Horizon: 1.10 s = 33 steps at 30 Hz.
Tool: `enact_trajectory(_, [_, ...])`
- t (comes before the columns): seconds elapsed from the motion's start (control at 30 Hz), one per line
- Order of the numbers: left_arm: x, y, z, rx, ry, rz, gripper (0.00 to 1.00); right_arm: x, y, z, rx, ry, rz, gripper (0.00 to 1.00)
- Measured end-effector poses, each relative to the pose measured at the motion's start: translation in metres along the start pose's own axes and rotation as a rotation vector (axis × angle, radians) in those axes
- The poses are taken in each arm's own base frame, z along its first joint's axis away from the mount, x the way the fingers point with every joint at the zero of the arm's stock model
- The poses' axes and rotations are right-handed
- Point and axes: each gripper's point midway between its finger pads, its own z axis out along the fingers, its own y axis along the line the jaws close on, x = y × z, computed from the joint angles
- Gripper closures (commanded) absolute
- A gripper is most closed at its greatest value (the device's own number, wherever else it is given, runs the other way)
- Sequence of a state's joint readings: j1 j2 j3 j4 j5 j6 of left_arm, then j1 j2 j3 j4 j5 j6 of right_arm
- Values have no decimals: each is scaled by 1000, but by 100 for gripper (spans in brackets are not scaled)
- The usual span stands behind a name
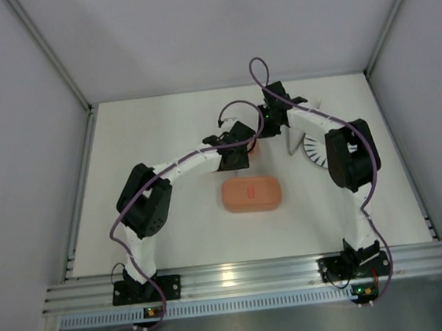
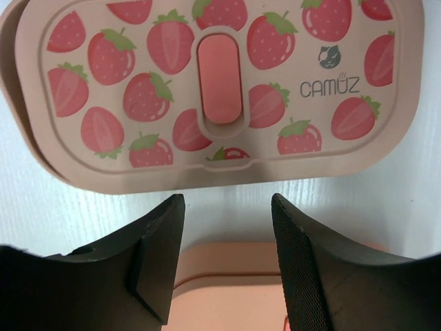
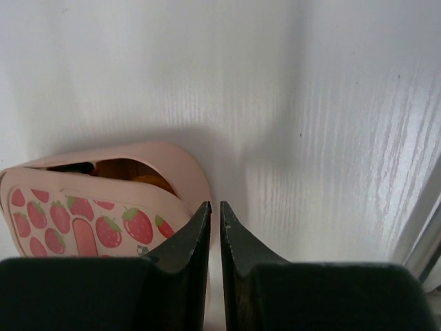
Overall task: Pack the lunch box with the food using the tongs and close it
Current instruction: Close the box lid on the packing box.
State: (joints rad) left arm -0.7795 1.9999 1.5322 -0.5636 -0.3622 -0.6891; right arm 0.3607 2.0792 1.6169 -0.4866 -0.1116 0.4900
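In the left wrist view a salmon-pink lunch box lid [image 2: 220, 89] with strawberry print lies slightly askew on its tray. My left gripper [image 2: 226, 200] hangs open just short of it, holding nothing. A plain pink lunch box part [image 2: 227, 283] lies under its fingers. In the right wrist view my right gripper [image 3: 215, 205] is shut and empty beside a strawberry lid [image 3: 83, 221]. That lid sits askew on a tray [image 3: 186, 172] holding orange and dark food [image 3: 131, 172]. From above, a lidded pink box [image 1: 251, 194] lies mid-table, with both grippers [image 1: 242, 141] [image 1: 264, 123] behind it. A thin silvery strip [image 1: 289, 147], possibly the tongs, lies by the plate.
A round white plate [image 1: 314, 149] with black radial stripes sits right of centre, partly under the right arm. White walls with metal posts close in the table on three sides. A purple cable loops above each arm.
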Motion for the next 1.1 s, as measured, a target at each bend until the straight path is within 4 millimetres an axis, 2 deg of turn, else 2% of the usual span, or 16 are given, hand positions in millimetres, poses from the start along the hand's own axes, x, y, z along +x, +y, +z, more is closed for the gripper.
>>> enact_trajectory(0.1, [1,6,-7,-3,-3,2,41,-5,5,1,-20,-4,-1,90])
enact_trajectory(0.23, [-7,9,-24,12,-33,-5,41,-7,9,6,-35,-2,-2,89])
enact_trajectory(0.4, [-27,13,-52,31,-98,-27,41,-5,8,12,-34,8,-1,89])
enact_trajectory(0.57, [-50,34,-67,-4,-156,-81,45,-7,-2,13,16,-11,10,88])
enact_trajectory(0.67, [-62,64,-59,-54,-163,-141,46,-2,-13,12,66,-14,23,87])
enact_trajectory(0.83, [-70,114,-41,-148,-147,-238,51,7,-25,3,108,-10,42,88])
enact_trajectory(0.9, [-74,126,-34,-169,-149,-272,53,12,-28,-1,114,-7,44,88])
enact_trajectory(1.1, [-77,145,5,-223,-108,-338,75,22,-29,-12,111,2,42,89])
